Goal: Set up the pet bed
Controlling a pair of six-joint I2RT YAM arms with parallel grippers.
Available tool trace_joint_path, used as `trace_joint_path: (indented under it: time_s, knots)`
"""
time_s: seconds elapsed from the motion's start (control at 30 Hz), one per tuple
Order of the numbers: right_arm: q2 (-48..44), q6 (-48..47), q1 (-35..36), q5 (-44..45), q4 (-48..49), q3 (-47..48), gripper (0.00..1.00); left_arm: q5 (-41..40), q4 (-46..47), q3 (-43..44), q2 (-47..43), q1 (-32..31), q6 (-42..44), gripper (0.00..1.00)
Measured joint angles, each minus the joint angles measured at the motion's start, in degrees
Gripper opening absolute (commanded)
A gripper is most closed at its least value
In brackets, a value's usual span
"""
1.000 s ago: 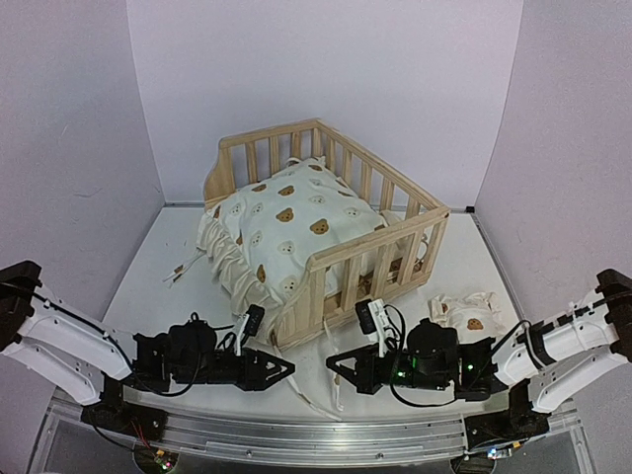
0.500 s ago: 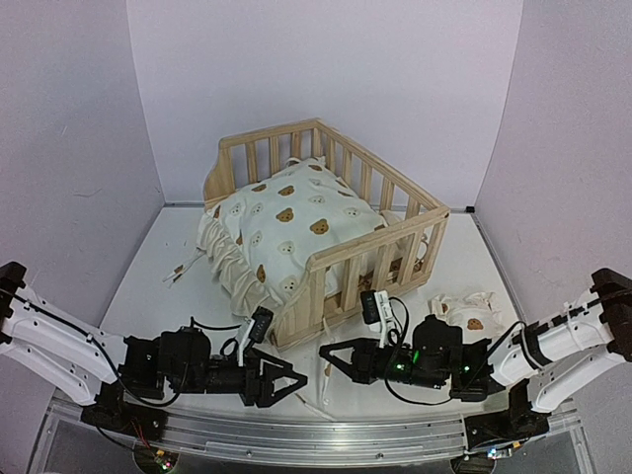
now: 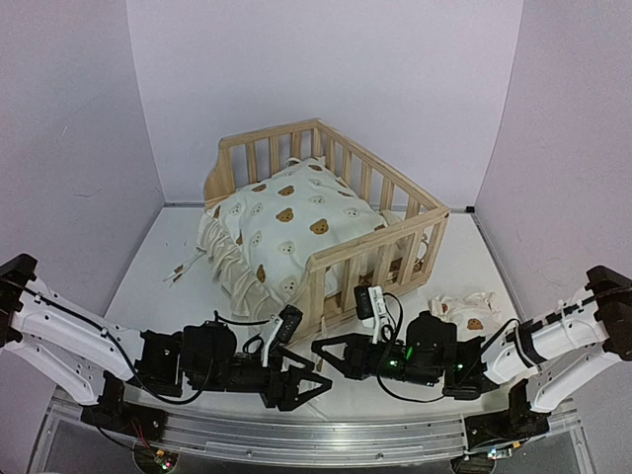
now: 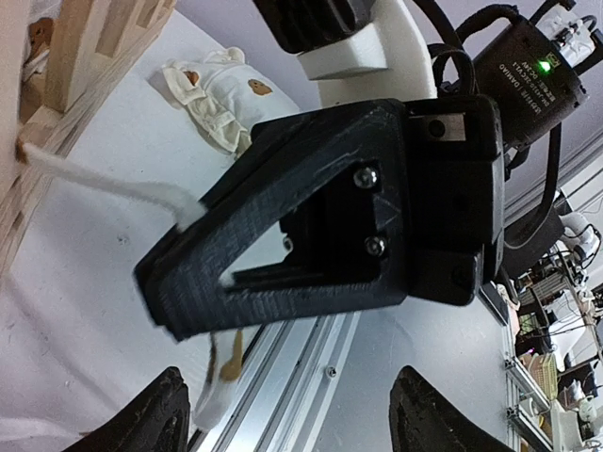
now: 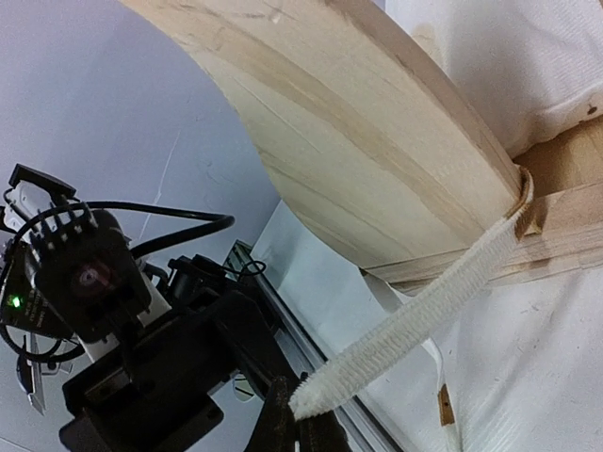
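Light pine slatted pet bed: bare wood, matt and smooth, with fine grain lines on the curved board in the right wrist view.
Cream bear-print cushion: soft cloth, matt, gathered into ruffles along its edge.
Small cream bear-print pillow: the same matt cloth.
White ribbed cloth tie: woven tape, rough with close crosswise ribs.
Right gripper: black plastic, matt, with faint layer lines and shiny metal screw heads.
White arm shells: smooth plastic, slightly glossy.
White table cover: thin matt cloth, creased.
Grey rail: brushed metal, dull sheen.
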Motion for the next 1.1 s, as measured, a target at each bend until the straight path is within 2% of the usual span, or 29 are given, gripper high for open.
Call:
trace_joint_path:
  time_s: [0.07, 0.13, 0.37, 0.4, 0.5, 0.53, 0.57, 0.73, 0.8, 0.9, 1.1]
  knots:
    - [0.02, 0.20, 0.00, -0.07, 0.20, 0.24, 0.00, 0.26, 0.02, 2.14, 2.38, -0.02, 1.27, 0.65]
    - [0.04, 0.44, 0.00, -0.22, 0.28, 0.31, 0.00, -0.26, 0.33, 2.73, 3.82, -0.02, 2.01, 0.56]
    - [0.26, 1.11, 0.00, -1.33, 0.79, 0.68, 0.00, -2.71, 0.07, 2.73, 4.70, 0.15, 3.56, 0.05]
    - [0.48, 1.20, 0.00, -1.55, 0.87, 0.76, 0.06, -3.08, -0.04, 2.73, 4.63, 0.22, 3.76, 0.01]
    - [0.70, 0.87, 0.00, -2.12, 0.92, 0.79, 0.47, -3.76, -0.87, 2.54, 3.82, 0.24, 4.26, 0.00]
    - [0.46, 0.57, 0.00, -2.21, 0.66, 0.76, 0.57, -4.09, -1.40, 2.29, 3.15, 0.24, 4.35, 0.00]
    - [-0.70, -1.01, 0.00, -2.01, -1.60, 0.70, 0.62, -4.55, -2.27, 2.01, 2.21, 0.26, 4.35, 0.00]
    - [-10.38, -10.34, 0.17, 1.97, -18.99, 0.50, 0.70, -6.84, -7.17, 0.42, -3.93, 0.44, 3.74, 0.00]
    - [-10.60, -14.51, 0.15, 2.47, -22.69, 0.55, 0.72, -7.69, -9.20, 0.35, -6.08, 0.55, 3.15, 0.00]
    - [-4.13, -20.11, 0.42, 1.66, -25.57, 1.92, 0.72, -8.41, -10.75, 0.35, -7.23, 0.85, 2.95, 0.00]
    - [14.27, -29.22, 5.31, 2.25, -25.49, 7.45, 0.66, -9.62, -15.47, 0.37, -6.82, 1.25, 2.62, 0.00]
